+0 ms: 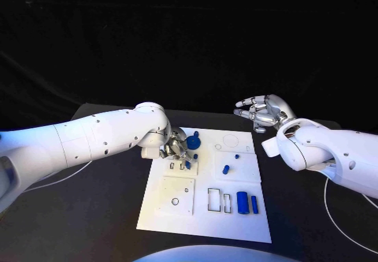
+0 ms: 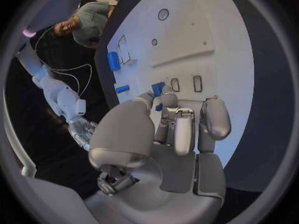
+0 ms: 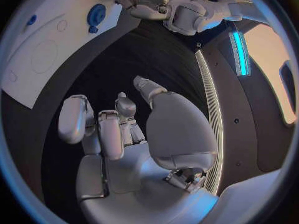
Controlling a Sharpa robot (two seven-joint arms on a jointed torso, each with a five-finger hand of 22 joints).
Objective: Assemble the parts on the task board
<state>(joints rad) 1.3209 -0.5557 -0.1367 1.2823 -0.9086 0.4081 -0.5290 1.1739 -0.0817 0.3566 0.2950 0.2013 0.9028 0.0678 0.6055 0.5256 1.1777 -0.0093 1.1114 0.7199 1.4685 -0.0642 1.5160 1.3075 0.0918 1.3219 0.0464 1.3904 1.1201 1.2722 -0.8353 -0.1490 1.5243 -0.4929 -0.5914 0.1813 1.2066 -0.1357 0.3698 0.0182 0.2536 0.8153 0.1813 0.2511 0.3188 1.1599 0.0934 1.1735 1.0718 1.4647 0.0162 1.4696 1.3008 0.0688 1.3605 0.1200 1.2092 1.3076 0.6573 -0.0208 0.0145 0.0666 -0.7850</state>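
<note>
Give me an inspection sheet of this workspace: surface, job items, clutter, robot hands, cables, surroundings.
Surface: black table, matte.
Job's things: white rectangular task board at centre; round blue disc part near its far end; small blue peg mid-board; two blue upright blocks by the rectangular slots at the near right.
Clutter: nothing seen.
Robot hands: left robot hand above the board, partly open over a small blue piece; right robot hand raised off the board's far right corner, fingers curled, holding nothing.
Cables: thin white cables trail over the table beside each arm.
Surroundings: dark backdrop.
</note>
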